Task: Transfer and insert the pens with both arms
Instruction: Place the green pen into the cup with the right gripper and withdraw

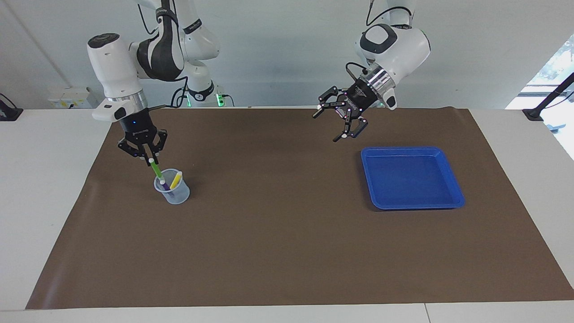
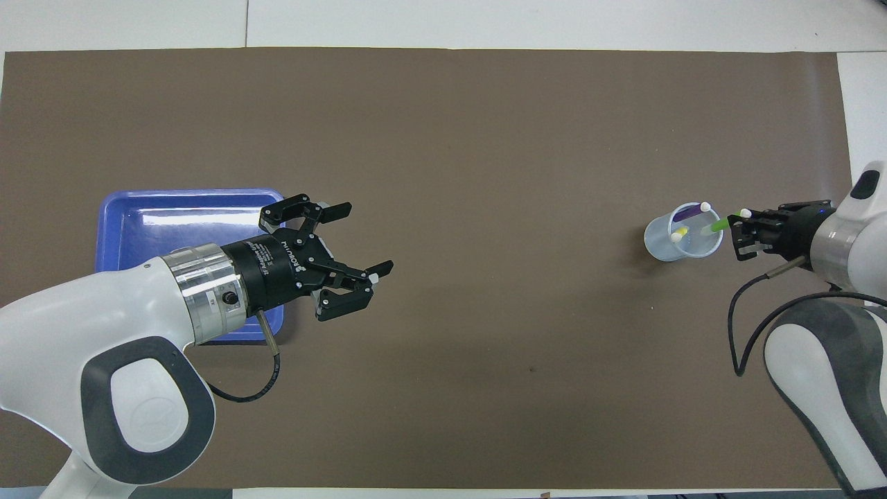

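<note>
A clear plastic cup (image 1: 178, 196) stands on the brown mat toward the right arm's end of the table; it also shows in the overhead view (image 2: 658, 241). A yellow pen (image 1: 176, 180) (image 2: 680, 233) and a purple pen (image 1: 163, 184) (image 2: 696, 208) lean inside it. My right gripper (image 1: 150, 159) (image 2: 743, 225) is just above the cup's rim, shut on the top of a green pen (image 1: 156, 169) (image 2: 717, 225). That pen slants down with its lower end inside the cup. My left gripper (image 1: 325, 128) (image 2: 367, 237) is open and empty, in the air beside the blue tray.
An empty blue tray (image 1: 412, 177) (image 2: 173, 222) lies on the mat toward the left arm's end of the table. The brown mat (image 1: 278, 233) covers most of the white table. Small green lights show near my right arm at the robots' end.
</note>
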You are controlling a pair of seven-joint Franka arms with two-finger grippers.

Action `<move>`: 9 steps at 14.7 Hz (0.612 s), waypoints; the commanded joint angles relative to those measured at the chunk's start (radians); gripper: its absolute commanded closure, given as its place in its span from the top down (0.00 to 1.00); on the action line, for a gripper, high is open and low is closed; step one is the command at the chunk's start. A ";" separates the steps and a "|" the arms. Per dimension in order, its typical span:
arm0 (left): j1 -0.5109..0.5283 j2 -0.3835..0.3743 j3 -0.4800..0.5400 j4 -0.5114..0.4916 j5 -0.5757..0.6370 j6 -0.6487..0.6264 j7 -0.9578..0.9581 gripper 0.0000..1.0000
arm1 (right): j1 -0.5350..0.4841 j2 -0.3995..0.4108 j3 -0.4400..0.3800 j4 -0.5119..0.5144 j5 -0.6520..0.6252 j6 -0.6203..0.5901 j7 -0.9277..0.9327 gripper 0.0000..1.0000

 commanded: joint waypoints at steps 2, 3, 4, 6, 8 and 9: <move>0.040 -0.019 -0.004 -0.019 0.018 0.000 -0.002 1.00 | -0.008 0.017 0.003 -0.038 0.027 0.050 0.002 0.00; 0.050 -0.019 -0.004 -0.019 0.018 0.000 -0.002 1.00 | -0.008 0.023 0.003 -0.042 0.044 0.050 0.003 0.00; 0.075 -0.019 -0.007 -0.019 0.018 -0.003 -0.002 1.00 | -0.008 0.031 0.003 -0.048 0.067 0.060 0.003 0.00; 0.095 -0.016 -0.012 -0.019 0.019 -0.003 -0.001 1.00 | -0.008 0.046 0.003 -0.059 0.105 0.078 0.003 0.00; 0.120 0.005 -0.015 -0.003 0.107 -0.006 -0.001 1.00 | -0.008 0.051 0.003 -0.073 0.137 0.084 0.011 0.00; 0.118 0.027 -0.019 0.010 0.193 -0.009 -0.002 1.00 | -0.008 0.051 0.003 -0.073 0.137 0.084 0.026 0.00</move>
